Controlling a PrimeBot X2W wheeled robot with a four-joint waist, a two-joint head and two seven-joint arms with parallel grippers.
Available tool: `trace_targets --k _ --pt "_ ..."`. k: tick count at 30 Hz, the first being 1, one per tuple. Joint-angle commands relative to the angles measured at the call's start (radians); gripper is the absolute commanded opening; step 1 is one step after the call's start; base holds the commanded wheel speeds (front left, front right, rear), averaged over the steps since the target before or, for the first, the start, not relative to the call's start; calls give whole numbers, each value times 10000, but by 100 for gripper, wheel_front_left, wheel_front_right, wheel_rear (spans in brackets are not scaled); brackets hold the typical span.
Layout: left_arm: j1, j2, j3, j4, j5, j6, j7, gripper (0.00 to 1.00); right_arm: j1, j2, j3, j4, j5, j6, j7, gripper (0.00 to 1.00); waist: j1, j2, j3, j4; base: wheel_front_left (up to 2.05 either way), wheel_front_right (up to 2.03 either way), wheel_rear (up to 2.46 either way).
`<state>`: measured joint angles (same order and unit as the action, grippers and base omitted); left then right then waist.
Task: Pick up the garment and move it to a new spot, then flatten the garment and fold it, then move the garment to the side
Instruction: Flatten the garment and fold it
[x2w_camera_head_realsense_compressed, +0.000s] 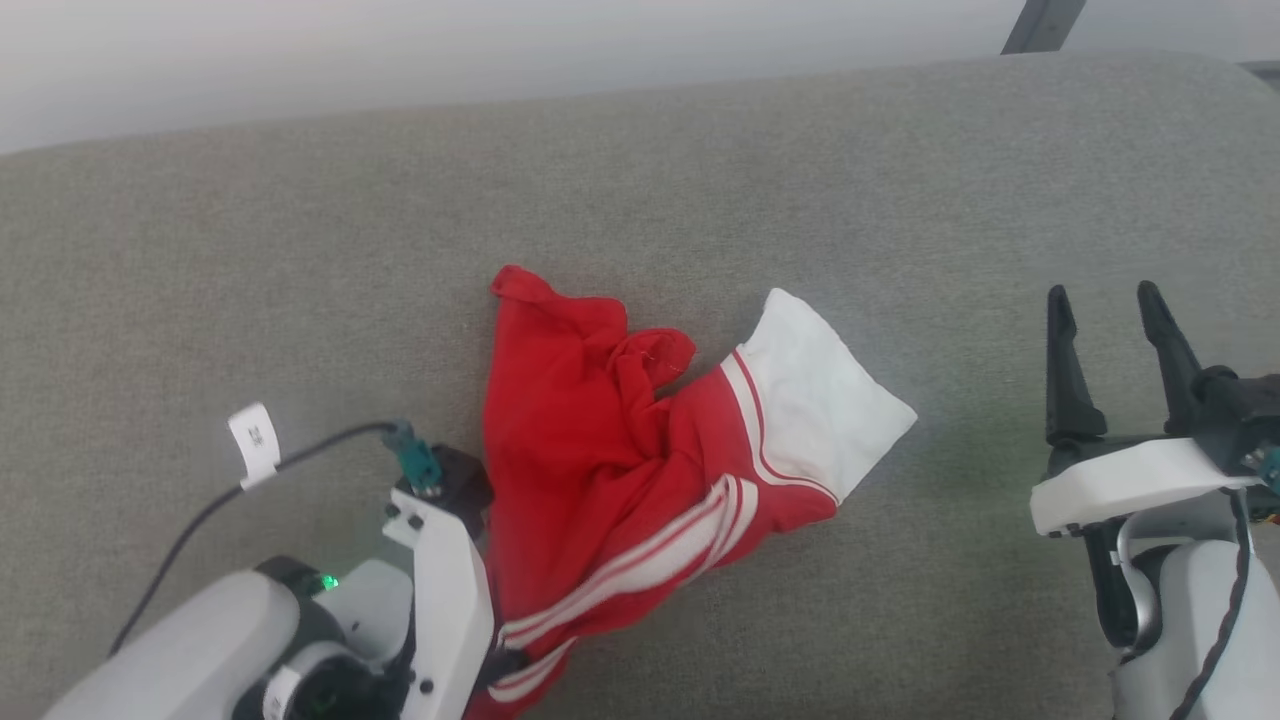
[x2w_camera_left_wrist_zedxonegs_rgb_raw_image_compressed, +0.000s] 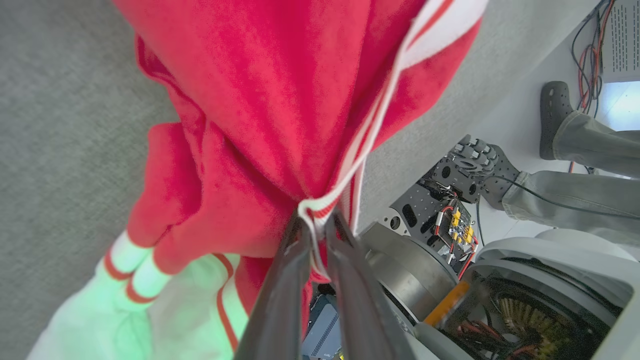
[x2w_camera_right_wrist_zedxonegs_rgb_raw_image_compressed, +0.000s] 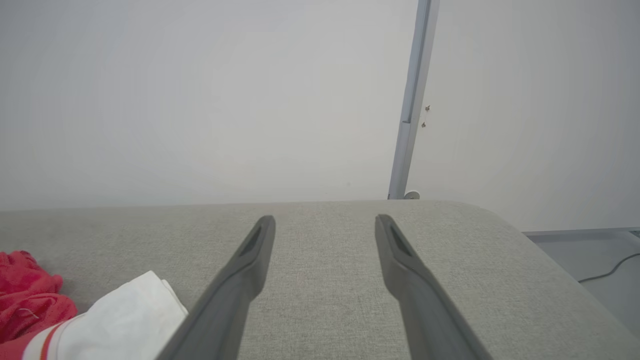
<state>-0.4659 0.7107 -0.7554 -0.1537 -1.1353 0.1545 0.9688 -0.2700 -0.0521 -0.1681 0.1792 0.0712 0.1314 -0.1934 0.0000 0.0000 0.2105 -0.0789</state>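
Your left pincer (x2w_camera_left_wrist_zedxonegs_rgb_raw_image_compressed: 316, 212) is clamped together on the shirt (x2w_camera_head_realsense_compressed: 600, 450), pinching its thin white-striped trim (x2w_camera_left_wrist_zedxonegs_rgb_raw_image_compressed: 372, 135) between the two dark fingers (x2w_camera_left_wrist_zedxonegs_rgb_raw_image_compressed: 280, 280). The shirt is soft red jersey, bunched and creased. It lies near the middle of the counter (x2w_camera_head_realsense_compressed: 250, 250), a little to your left, with its near end gathered up at the left wrist. One white sleeve (x2w_camera_head_realsense_compressed: 825, 405) fans out flat to the right, square-cornered, with a striped seam.

The counter wears a matte grey woven cloth and has rounded corners. Your right pincer (x2w_camera_head_realsense_compressed: 1103, 295) stands apart with nothing between its fingers, well clear of the sleeve. Bare cloth lies open between sleeve and right pincer, and behind the shirt up to the far edge. The near edge runs close by the left pincer. Past it, the left wrist view shows the robot's base (x2w_camera_left_wrist_zedxonegs_rgb_raw_image_compressed: 450, 220) and a person's shoes (x2w_camera_left_wrist_zedxonegs_rgb_raw_image_compressed: 555, 110) on the floor.
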Motion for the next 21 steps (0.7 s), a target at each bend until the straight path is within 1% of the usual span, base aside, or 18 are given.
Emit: trace_targets --k 1,2,3,4,6,10,12,16,18,21 --pt "178 -18 -62 -33 86 8 -123 40 -11 21 38 12 48 -12 29 100 0 0 46 39 0 0 0" --pt "273 -18 -110 12 172 -48 -225 71 -41 19 84 28 40 -14 53 100 0 0 72 58 0 0 0" --pt "320 -10 -157 105 310 -108 -354 89 -84 19 144 45 47 -14 64 100 0 0 94 69 0 0 0" --pt "346 -36 -190 237 418 -153 -492 100 -125 21 207 56 61 -14 58 100 0 0 110 84 0 0 0" --pt "458 -218 -171 611 436 -323 -837 100 -170 19 426 129 76 -12 147 100 0 0 102 119 0 0 0" --pt "517 -288 -32 977 336 -555 -1178 100 -114 -139 871 387 231 -12 405 100 0 0 -78 212 0 0 0" --pt "582 -352 70 1000 193 -639 -1326 100 -39 -325 1119 529 410 -14 617 100 0 0 -218 299 0 0 0" --pt "540 -306 385 837 44 -627 -1652 100 51 -775 1862 800 901 -12 1258 100 0 0 -492 569 0 0 0" --pt "431 -251 532 765 147 -626 -1877 100 41 -1078 2208 941 1231 -12 1621 100 0 0 -598 734 0 0 0" --pt "224 -210 907 830 335 -781 -2501 100 -83 -1494 2722 1112 1742 -12 2170 100 0 0 -708 1012 0 0 0"
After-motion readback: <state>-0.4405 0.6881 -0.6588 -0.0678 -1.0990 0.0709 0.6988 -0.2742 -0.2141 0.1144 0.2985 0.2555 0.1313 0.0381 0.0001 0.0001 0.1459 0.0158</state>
